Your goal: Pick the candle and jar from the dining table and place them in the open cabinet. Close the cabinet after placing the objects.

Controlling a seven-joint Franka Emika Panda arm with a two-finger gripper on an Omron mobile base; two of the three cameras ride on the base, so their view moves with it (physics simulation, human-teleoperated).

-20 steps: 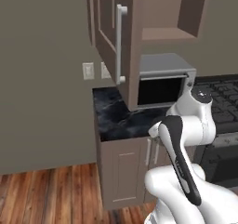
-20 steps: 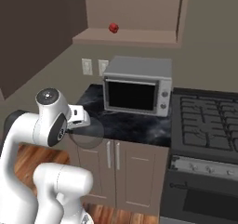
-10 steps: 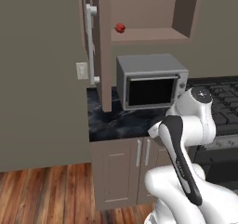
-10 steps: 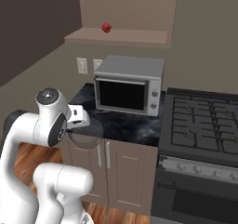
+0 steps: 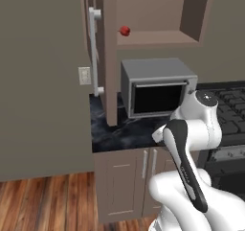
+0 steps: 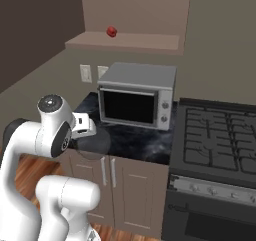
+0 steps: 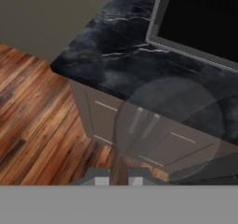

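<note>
A grey microwave (image 5: pixel 157 87) sits on the black marble counter (image 5: pixel 115 132) (stove (image 6: pixel 217 140) alongside).

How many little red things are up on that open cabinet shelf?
1. A single small red candle sits on the open cabinet shelf above the microwave, near the shelf's left end. Part of the cabinet interior is hidden, so more could be out of sight.

Jar (image 5: pixel 124 30): large, round, see-through; held in the gripper's fingers, in front of the counter. Cabinet door (image 5: pixel 95 52) open, edge-on.
</note>
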